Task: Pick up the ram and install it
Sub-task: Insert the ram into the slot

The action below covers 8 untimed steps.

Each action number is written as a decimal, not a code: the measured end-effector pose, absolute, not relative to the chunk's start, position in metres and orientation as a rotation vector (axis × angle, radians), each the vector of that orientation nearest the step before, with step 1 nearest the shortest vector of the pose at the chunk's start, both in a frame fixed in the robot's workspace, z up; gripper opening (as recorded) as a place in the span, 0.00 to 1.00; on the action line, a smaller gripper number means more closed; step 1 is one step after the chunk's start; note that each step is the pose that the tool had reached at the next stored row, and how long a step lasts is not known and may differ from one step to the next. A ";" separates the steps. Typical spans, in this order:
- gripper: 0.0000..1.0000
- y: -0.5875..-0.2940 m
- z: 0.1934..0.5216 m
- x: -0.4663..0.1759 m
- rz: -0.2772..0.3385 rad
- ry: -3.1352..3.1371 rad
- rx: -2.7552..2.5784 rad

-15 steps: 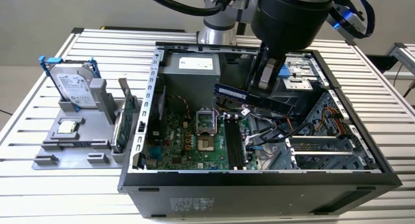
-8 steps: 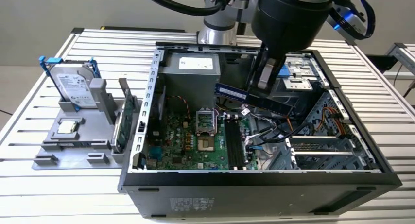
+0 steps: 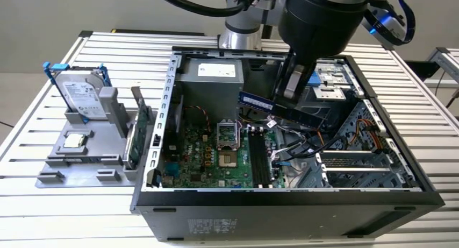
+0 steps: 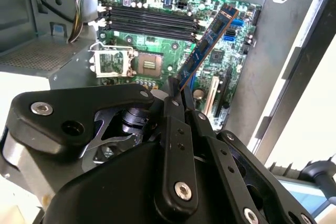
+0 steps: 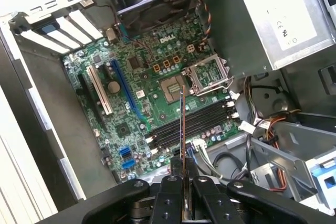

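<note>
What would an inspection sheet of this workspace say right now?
Surface: slatted metal table, carrying an open computer case.
Job's things: the ram held above the motherboard, not seated.
Clutter: grey holder with hard drive, processor chip, expansion card.
Jaws: shut on the ram.
Cables: black hoses on the arm; wires inside the case.
Surroundings: plain grey background.

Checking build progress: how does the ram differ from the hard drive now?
The ram is a slim stick; the hard drive is broader and thicker. The ram is clamped in the pincer over the motherboard; the hard drive stands in the grey holder outside the case. Neither is installed.
</note>
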<state>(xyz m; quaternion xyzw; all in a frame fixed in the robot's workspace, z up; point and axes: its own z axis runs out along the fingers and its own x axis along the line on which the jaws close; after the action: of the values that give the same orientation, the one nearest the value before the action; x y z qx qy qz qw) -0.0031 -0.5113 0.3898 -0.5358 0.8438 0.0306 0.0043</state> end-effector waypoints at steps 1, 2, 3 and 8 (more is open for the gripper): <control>0.00 -0.511 0.390 -0.003 0.096 2.646 -1.674; 0.00 -0.511 0.390 -0.003 0.096 2.649 -1.669; 0.00 -0.511 0.390 -0.003 0.096 2.652 -1.665; 0.00 -0.511 0.389 -0.003 0.096 2.666 -1.642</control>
<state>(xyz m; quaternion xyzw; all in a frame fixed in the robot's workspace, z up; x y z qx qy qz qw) -0.0028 -0.5113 0.3893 -0.5241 0.8511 0.0305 0.0048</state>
